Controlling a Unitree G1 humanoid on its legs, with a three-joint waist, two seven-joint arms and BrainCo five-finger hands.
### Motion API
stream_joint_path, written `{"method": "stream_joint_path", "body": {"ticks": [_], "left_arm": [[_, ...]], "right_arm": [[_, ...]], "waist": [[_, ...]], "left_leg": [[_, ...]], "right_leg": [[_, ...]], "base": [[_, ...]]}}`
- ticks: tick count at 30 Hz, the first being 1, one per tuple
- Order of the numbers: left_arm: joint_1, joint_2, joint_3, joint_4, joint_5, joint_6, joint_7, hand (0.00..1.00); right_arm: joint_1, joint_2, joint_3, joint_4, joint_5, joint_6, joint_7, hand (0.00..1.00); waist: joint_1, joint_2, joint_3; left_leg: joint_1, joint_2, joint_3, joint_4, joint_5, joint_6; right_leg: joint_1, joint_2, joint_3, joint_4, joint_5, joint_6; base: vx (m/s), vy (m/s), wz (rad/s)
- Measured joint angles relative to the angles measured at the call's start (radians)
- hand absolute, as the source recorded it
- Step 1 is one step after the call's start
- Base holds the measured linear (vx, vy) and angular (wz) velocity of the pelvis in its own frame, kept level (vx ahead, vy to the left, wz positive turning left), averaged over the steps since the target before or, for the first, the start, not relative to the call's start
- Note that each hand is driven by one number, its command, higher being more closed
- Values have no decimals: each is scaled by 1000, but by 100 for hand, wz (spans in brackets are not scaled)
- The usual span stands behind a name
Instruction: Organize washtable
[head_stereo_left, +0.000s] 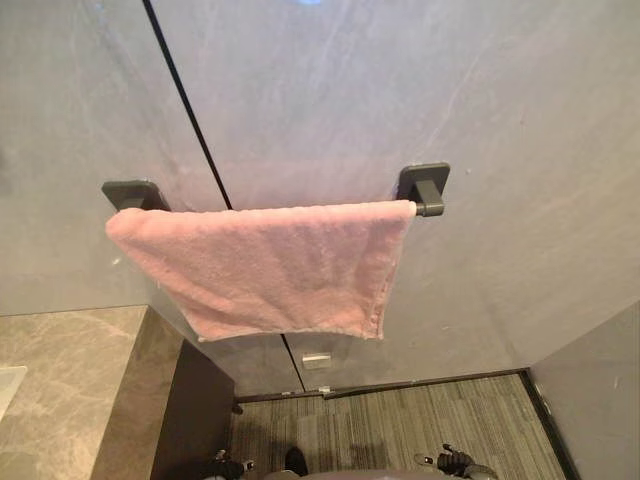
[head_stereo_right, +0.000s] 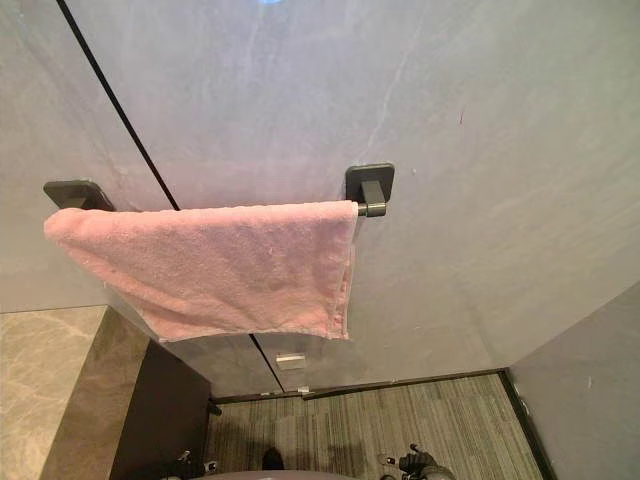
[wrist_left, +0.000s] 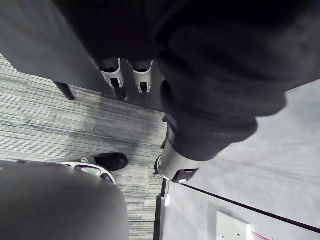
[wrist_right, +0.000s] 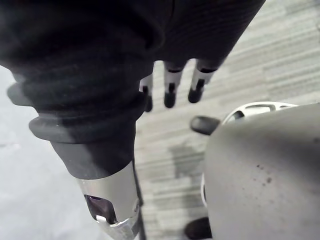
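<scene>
A pink towel (head_stereo_left: 270, 265) hangs folded over a dark towel bar (head_stereo_left: 424, 188) on the grey wall; its left edge slants down to the right. The stone washtable top (head_stereo_left: 60, 390) lies at the lower left, below the towel's left end. My left hand (wrist_left: 114, 76) hangs low beside the table's dark side panel, fingers straight and holding nothing. My right hand (wrist_right: 170, 91) hangs over the striped floor, its fingers relaxed and empty. Both hands are far below the towel.
The table's dark side panel (head_stereo_left: 195, 410) drops to the striped grey carpet (head_stereo_left: 400, 430). A grey wall (head_stereo_left: 600, 400) closes the right side. A small white plate (head_stereo_left: 316, 360) sits low on the wall under the towel.
</scene>
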Motion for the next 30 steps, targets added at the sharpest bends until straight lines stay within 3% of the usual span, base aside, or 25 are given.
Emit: {"method": "stream_joint_path", "body": {"ticks": [30], "left_arm": [[-4,4,3,13,-19,-6,39,0]], "right_arm": [[-26,18,123,1,-8,-19,-17,0]], "waist": [[-5,-15,17]], "left_leg": [[40,3,0,0,-30,-16]], "right_leg": [[19,2,12,14,-36,-12]], "base": [[20,-8,-2]]}}
